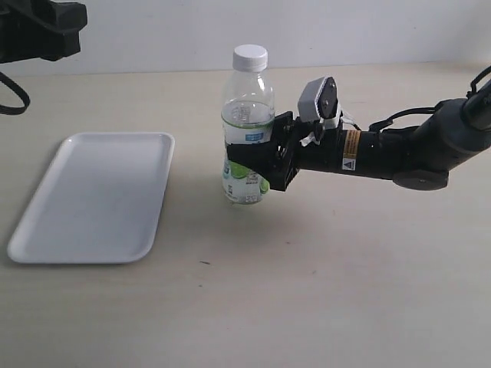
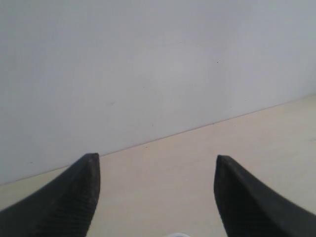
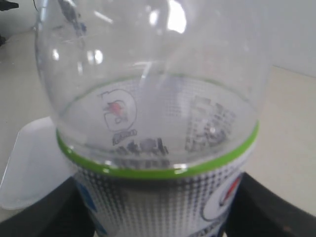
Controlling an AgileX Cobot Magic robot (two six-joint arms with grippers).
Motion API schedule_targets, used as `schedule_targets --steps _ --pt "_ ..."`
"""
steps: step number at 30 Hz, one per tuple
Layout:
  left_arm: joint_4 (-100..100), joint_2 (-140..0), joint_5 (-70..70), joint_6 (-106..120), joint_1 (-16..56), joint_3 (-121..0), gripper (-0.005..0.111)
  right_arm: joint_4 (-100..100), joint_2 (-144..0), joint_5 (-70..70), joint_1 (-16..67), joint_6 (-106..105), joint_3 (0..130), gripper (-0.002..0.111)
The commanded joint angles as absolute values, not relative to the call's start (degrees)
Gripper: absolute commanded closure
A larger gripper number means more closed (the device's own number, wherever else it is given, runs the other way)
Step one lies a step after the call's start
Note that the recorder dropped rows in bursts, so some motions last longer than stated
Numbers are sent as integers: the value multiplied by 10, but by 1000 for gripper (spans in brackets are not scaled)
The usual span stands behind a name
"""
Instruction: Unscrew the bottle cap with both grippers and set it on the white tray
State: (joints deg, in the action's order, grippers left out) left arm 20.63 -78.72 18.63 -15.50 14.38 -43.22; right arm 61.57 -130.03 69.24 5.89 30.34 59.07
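The step in hand looks like the bracing one. The right gripper is clamped across the lower half of the bottle, its black jaws pressed to either side of the lime-printed label. The bottle stands upright on the table near the middle of the scene. The bottle cap sits on the neck, apparently screwed down, with nothing touching it. The left gripper hangs high at the far left, well apart from the bottle. Its wrist view shows its fingers spread wide, with table, wall and, at the bottom edge, the top of the white bottle cap between them. The white tray lies flat to the left of the bottle, near it but not touching, with nothing on it. By the look of things, the unscrewing proper has not begun. The next move seems to fall to the left arm: travel right, come down over the cap with a jaw on either side, close squarely on its rim, then turn it. The right gripper's hold would have to stop the body from spinning. The thin clear plastic may give under a clamp, so that hold probably wants to be firm without crushing.
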Motion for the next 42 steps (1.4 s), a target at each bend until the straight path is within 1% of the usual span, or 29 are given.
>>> schedule_targets --steps 1,3,6,11,17,20,24,28,33,37,42 --pt "206 -786 188 -164 143 -436 42 630 -1297 700 60 269 593 108" --pt "212 -785 170 -179 145 -441 42 643 -1287 694 60 267 593 108" --pt "256 -785 87 -197 162 -470 42 677 -1260 667 60 272 593 108" --pt "280 -785 -31 -191 225 -537 42 711 -1224 584 60 311 593 108" --pt "272 -785 -177 -83 316 -617 42 758 -1220 558 60 316 593 108" --pt "253 -786 -202 -11 339 -645 42 781 -1220 558 60 316 593 108" --pt "169 -786 -241 157 351 -668 42 792 -1220 558 60 316 593 108" --pt "31 -791 -302 337 351 -696 42 793 -1220 561 60 316 593 108" --pt "-36 -818 -356 427 351 -744 42 793 -1218 577 60 319 594 108" --pt "-40 -851 -405 470 351 -782 42 825 -1199 571 60 415 613 108" --pt "-40 -878 -412 520 351 -804 42 907 -1174 543 60 521 637 108"
